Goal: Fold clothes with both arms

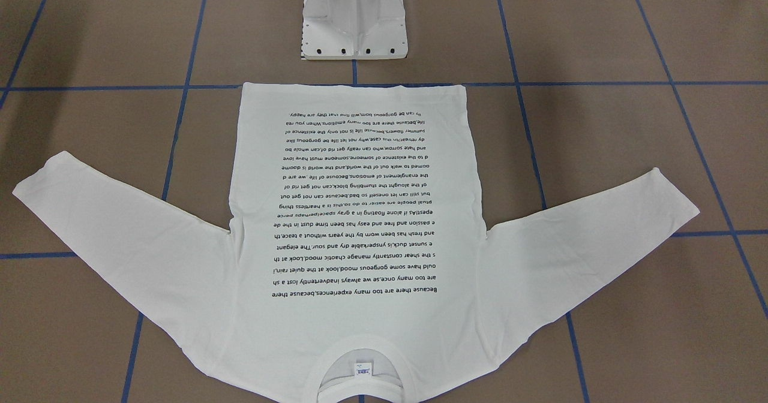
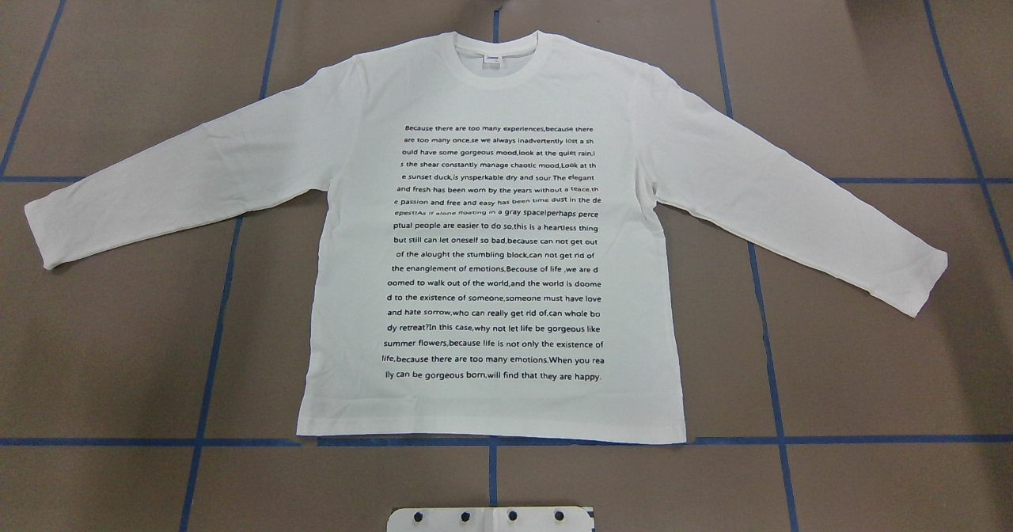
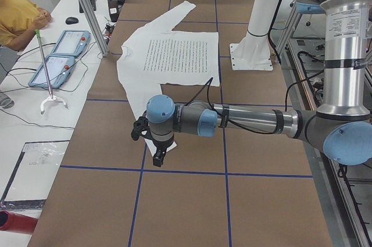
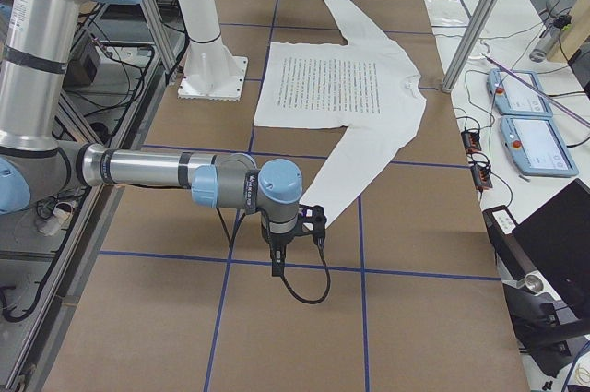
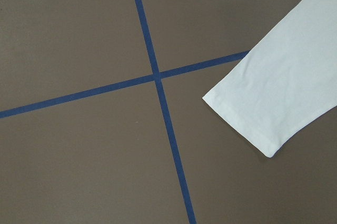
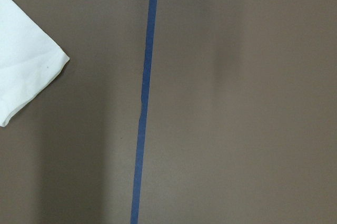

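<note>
Collar (image 1: 360,348), nearest the front camera: logged with tag (image 1: 363,367) showing. Found shirt (image 1: 354,211) flat on brown table (image 1: 600,151), print up, sleeves spread, hem toward white pedestal (image 1: 354,19). Confirmed same from overhead. From left end, sighted left gripper (image 3: 156,155) near one cuff (image 5: 263,129); from right end, right gripper (image 4: 279,258) just beside other cuff (image 6: 26,76). Could not tell opening of either; both held nothing. Recorded only cuffs and blue tape (image 5: 158,84) through wrist cameras.

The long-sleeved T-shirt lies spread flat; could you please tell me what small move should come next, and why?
Probably lower each gripper onto its nearest cuff: the left gripper hangs by the left cuff, the right gripper by the right cuff, and the long-sleeved T-shirt is wholly unfolded.
</note>
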Motion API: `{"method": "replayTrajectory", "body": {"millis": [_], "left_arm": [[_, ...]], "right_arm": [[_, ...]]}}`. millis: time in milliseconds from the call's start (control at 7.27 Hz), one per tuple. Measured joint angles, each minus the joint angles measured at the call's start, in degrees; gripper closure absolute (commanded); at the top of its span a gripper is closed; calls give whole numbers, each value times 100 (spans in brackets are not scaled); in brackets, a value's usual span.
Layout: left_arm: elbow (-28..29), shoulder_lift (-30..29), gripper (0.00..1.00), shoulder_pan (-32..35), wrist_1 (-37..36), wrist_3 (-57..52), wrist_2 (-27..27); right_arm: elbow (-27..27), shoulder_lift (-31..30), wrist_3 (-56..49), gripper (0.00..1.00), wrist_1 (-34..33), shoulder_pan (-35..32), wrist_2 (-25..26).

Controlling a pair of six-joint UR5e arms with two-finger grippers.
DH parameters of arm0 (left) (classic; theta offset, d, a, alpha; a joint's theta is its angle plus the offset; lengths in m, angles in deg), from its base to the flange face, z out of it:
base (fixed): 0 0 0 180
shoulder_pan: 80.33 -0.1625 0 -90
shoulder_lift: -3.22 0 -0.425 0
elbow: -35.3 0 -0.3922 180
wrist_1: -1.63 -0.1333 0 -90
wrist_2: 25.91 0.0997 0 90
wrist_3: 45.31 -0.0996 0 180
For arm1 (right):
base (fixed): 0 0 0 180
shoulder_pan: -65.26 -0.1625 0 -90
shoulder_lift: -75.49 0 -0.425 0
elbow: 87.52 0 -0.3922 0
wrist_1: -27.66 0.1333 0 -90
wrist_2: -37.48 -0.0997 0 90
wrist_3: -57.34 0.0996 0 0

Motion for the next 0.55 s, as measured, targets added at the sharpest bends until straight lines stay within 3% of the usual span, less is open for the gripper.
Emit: {"method": "replayTrajectory", "body": {"millis": [550], "left_arm": [[-346,14,0,0,159,-17,192]], "right_arm": [[41,185,1,0,8,0,-14]]}}
